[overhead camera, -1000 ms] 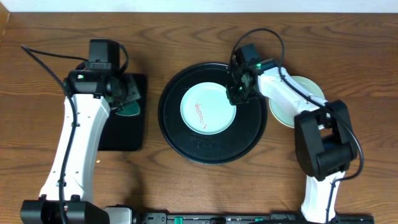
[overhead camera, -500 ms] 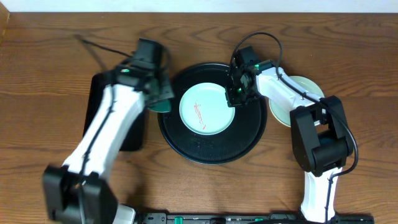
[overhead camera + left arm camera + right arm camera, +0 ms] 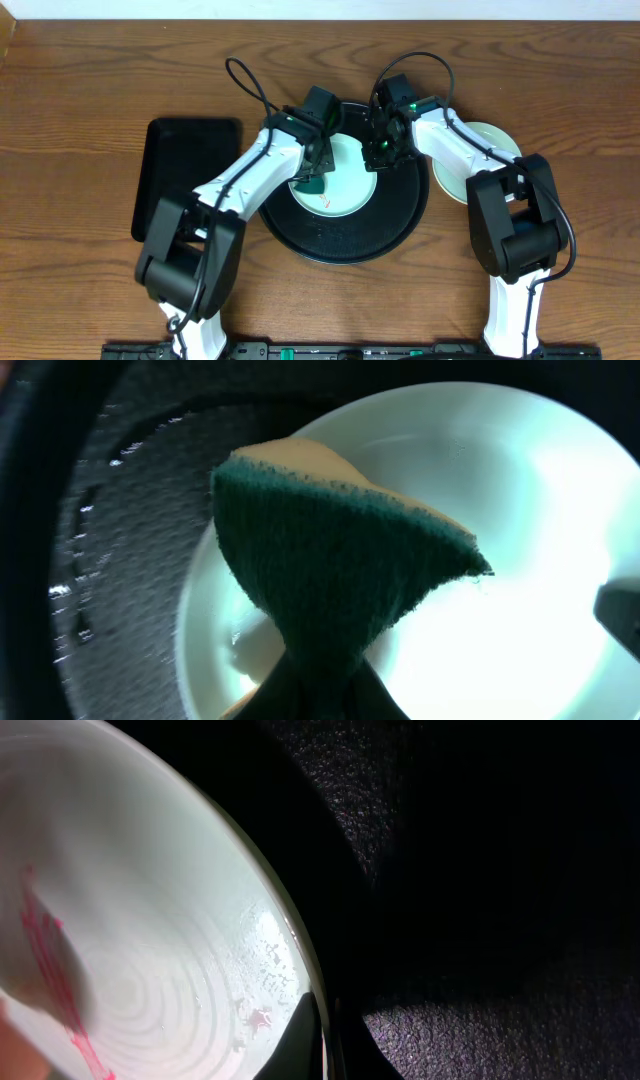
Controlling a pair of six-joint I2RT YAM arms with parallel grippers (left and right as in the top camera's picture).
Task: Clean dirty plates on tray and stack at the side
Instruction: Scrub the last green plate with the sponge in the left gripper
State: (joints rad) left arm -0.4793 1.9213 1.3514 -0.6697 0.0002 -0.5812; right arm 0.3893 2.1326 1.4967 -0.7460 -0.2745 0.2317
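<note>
A pale mint-blue plate [image 3: 348,185] with thin red streaks lies in the large round black tray [image 3: 340,242]. My right gripper [image 3: 380,152] is shut on the plate's right rim; the right wrist view shows the rim pinched between its fingers [image 3: 325,1040], with red streaks [image 3: 50,960] on the plate [image 3: 150,900]. My left gripper [image 3: 318,162] is shut on a green sponge [image 3: 312,184] and holds it over the plate's left part. In the left wrist view the sponge [image 3: 330,560] hangs in front of the plate [image 3: 530,580]. I cannot tell whether the sponge touches the plate.
A pale plate [image 3: 492,140] lies on the wooden table right of the round tray, partly under my right arm. A smaller rectangular black tray [image 3: 185,185] sits at the left with nothing on it. Cables loop above both wrists.
My left arm has swung right from the rectangular tray to the round tray, carrying the sponge over the plate. My right gripper has stayed at the plate's rim and closed on it.
</note>
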